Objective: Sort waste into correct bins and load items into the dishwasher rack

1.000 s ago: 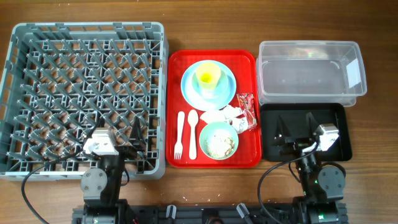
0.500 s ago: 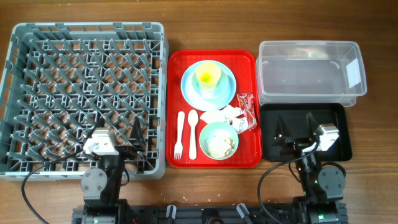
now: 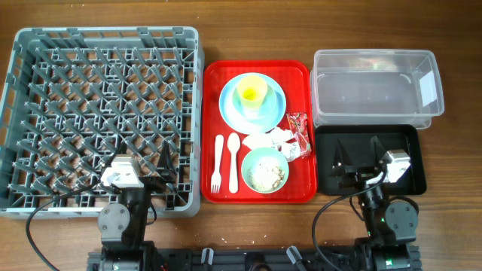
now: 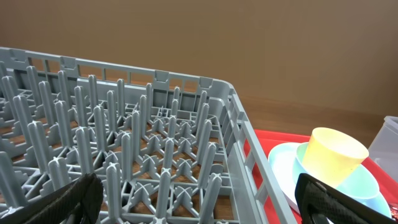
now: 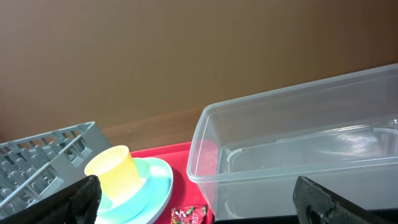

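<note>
The grey dishwasher rack (image 3: pixel 105 32) fills the left side. On the red tray (image 3: pixel 303 184) a yellow cup (image 3: pixel 252 93) stands in a light blue bowl (image 3: pixel 265 113) on the pale blue plate (image 3: pixel 228 111). A white fork (image 3: pixel 218 162) and spoon (image 3: pixel 233 159) lie beside a mint-green bowl (image 3: pixel 265 170) holding food scraps. Crumpled napkins (image 3: pixel 271 138) and a red wrapper (image 3: pixel 298 134) lie to the right. My left gripper (image 3: pixel 147 167) is open and empty over the rack's near right corner. My right gripper (image 3: pixel 359 156) is open and empty over the black tray (image 3: pixel 331 135).
The clear tub (image 3: pixel 374 83) stands behind the black tray. The left wrist view shows rack pegs (image 4: pixel 124 137) and the cup (image 4: pixel 336 152). The right wrist view shows the tub (image 5: pixel 298 137), cup (image 5: pixel 112 171) and wrapper (image 5: pixel 188 214).
</note>
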{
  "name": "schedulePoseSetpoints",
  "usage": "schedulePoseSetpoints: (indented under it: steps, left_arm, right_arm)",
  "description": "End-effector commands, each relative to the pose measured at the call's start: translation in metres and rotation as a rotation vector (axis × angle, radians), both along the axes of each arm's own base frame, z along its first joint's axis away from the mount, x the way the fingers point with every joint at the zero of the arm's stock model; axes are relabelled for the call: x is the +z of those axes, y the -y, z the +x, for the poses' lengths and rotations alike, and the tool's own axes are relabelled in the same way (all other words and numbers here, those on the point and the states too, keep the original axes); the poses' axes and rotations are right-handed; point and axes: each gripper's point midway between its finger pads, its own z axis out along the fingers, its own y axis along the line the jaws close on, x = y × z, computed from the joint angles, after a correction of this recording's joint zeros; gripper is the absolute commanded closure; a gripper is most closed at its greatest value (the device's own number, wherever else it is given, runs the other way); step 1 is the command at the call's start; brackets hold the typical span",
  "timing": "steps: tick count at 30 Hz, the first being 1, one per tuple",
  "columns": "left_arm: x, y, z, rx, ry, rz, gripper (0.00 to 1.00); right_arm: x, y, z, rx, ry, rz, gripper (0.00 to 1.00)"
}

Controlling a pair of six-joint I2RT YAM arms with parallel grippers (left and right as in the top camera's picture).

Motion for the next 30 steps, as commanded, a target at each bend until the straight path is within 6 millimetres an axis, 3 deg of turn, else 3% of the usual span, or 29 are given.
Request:
schedulePoseSetpoints:
  steps: [1,12,14,17,22,23,24,26,30]
  left_arm:
    - [-0.003,0.004,0.000,-0.025,-0.008,0.018,0.00]
    - [-0.002,0.005,0.000,-0.029,-0.007,0.017,0.00]
    - [0.003,0.014,-0.001,-0.080,0.014,0.014,0.00]
    - [0.043,0.031,-0.009,-0.180,0.078,-0.120,0.00]
    - [0.138,0.070,-0.030,-0.425,0.118,-0.213,0.00]
    - [0.163,0.083,-0.031,-0.510,0.071,-0.218,0.00]
    - [0.171,0.088,-0.028,-0.542,0.035,-0.225,0.00]
    - [0.208,0.110,-0.006,-0.671,-0.235,-0.310,0.00]
    - [0.216,0.116,0.027,-0.656,-0.549,-0.427,0.00]
  right_arm:
    - [0.001,0.001,0.000,-0.009,0.008,-0.016,0.00]
    - [0.001,0.001,0.000,-0.009,0.008,-0.016,0.00]
    - [0.001,0.001,0.000,-0.009,0.008,-0.016,0.00]
    - [0.001,0.001,0.000,-0.009,0.008,-0.016,0.00]
    - [0.001,0.001,0.000,-0.009,0.008,-0.016,0.00]
    - [0.001,0.001,0.000,-0.009,0.008,-0.016,0.00]
    - [0.001,0.001,0.000,-0.009,0.008,-0.016,0.00]
    - [0.001,0.001,0.000,-0.009,0.008,-0.015,0.00]
    - [0.001,0.001,0.000,-0.009,0.008,-0.016,0.00]
